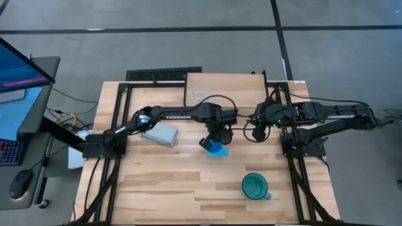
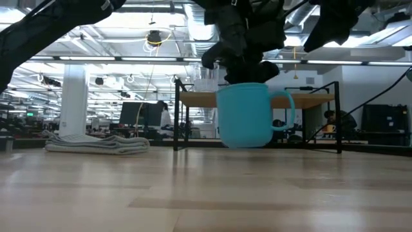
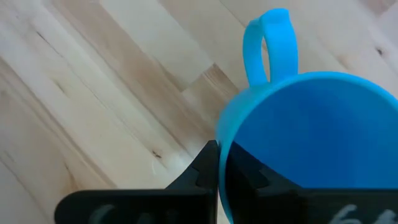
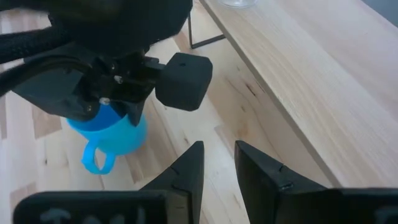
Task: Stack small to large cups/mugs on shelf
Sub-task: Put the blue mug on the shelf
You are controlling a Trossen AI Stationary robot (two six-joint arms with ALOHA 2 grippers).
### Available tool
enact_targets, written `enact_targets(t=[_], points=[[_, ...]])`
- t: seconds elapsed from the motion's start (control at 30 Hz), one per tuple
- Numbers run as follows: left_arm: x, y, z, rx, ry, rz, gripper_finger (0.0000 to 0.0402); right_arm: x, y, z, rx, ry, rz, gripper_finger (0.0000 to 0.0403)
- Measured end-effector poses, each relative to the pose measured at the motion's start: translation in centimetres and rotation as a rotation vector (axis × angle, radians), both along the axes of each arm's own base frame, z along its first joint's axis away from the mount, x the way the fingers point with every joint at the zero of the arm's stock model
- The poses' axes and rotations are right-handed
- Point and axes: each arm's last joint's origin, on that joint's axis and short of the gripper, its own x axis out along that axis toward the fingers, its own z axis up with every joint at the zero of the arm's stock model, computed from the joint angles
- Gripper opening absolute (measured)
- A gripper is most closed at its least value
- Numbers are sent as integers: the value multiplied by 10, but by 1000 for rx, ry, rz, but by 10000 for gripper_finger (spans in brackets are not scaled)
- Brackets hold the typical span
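Observation:
My left gripper is shut on the bright blue mug at the table's middle, in front of the shelf. The shelf is a pale board on black legs. The tiny clear glass cup stands on the shelf's left part. The teal-green mug stands upright on the tabletop nearer the front edge; in the low view it does not show. My right gripper hangs open and empty just right of the blue mug, beside the shelf's front edge. My left gripper holds the blue mug by its wall at the rim, about a quarter turn round from the handle. One finger is outside the wall and one is inside. The fingers come from above. The mug is mouth up; its base is off the table.
A folded grey cloth or block lies on the tabletop left of the blue mug, under my left arm. Bare planks lie toward the table's front left. The shelf's black legs stand behind the mugs.

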Motion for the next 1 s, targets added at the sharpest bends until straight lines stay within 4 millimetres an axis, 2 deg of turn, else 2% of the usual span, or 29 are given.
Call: enact_targets(t=[0.3, 0.47, 0.8, 1.0], points=[[-2, -5, -17, -3, 44, -5, 0, 0, 0, 0, 0, 1, 1, 113], [-3, -5, -17, -7, 55, 13, 1, 0, 0, 0, 1, -1, 1, 113], [-2, -8, -17, -17, 60, 59, 41, 0, 0, 0, 1, -1, 1, 113], [-2, -8, -16, -16, 59, 57, 44, 0, 0, 0, 2, -2, 1, 113]])
